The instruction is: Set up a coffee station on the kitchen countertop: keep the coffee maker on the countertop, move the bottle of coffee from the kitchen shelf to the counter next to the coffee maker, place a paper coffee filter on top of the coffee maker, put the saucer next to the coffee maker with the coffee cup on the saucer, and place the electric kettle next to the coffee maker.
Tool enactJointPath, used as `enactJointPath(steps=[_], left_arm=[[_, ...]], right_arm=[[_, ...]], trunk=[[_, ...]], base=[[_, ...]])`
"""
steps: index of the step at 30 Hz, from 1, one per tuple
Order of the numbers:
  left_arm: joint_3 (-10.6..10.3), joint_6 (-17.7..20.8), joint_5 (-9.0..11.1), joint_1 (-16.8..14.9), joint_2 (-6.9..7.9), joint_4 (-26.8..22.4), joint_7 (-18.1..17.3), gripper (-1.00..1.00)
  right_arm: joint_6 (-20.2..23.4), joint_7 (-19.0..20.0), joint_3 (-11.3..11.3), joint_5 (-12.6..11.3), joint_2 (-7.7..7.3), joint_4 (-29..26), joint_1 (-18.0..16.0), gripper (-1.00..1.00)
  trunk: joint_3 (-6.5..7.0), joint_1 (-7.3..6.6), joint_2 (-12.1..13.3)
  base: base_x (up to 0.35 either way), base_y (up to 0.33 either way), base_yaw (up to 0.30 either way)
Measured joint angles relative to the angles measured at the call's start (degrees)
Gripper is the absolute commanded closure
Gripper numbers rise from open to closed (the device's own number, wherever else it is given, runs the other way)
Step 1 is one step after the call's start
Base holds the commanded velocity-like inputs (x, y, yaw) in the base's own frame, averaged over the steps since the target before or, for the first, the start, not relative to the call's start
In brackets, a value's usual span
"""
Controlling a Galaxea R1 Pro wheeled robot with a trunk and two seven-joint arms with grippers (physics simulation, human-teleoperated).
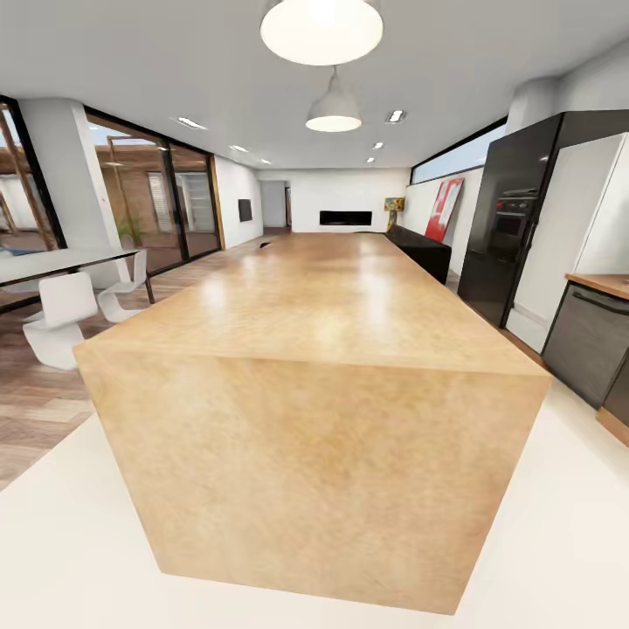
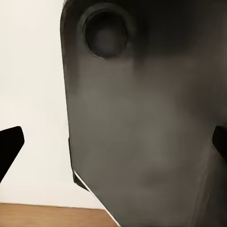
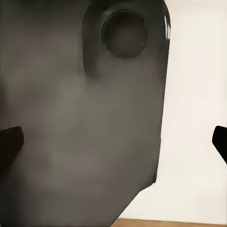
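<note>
We face the short end of a huge tan wooden island block [image 1: 314, 349]. Beyond its far right corner, a slice of light wood-grain kitchen countertop [image 1: 603, 283] tops grey cabinet fronts [image 1: 587, 342], beside a tall black oven unit [image 1: 511, 218]. Left of the block stand white chairs [image 1: 65, 314]. Each wrist view looks at a dark grey robot body panel [image 2: 142, 118]; the left gripper [image 2: 113, 142] and right gripper [image 3: 113, 142] have black fingertips [image 2: 9, 146] at the frame edges, spread wide, holding nothing.

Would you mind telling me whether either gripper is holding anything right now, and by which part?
Nothing is held: the left gripper and right gripper both have fingertips spread wide with no object between them.
</note>
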Motion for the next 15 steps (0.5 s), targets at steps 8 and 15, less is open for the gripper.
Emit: enactJointPath(steps=[8,15], left_arm=[[0.17,-0.45,0.08,0.95,-1.47,-2.46,-0.13,-1.00],[0.17,-0.45,0.08,0.95,-1.47,-3.16,-0.13,-1.00]], right_arm=[[-0.40,-0.08,0.37,0.52,-1.12,-1.11,-2.61,-1.00],[-0.40,-0.08,0.37,0.52,-1.12,-1.11,-2.97,-1.00]], trunk=[[0.02,0.00,0.01],[0.02,0.00,0.01]], base=[[0.000,0.000,0.000],[0.000,0.000,0.000]])
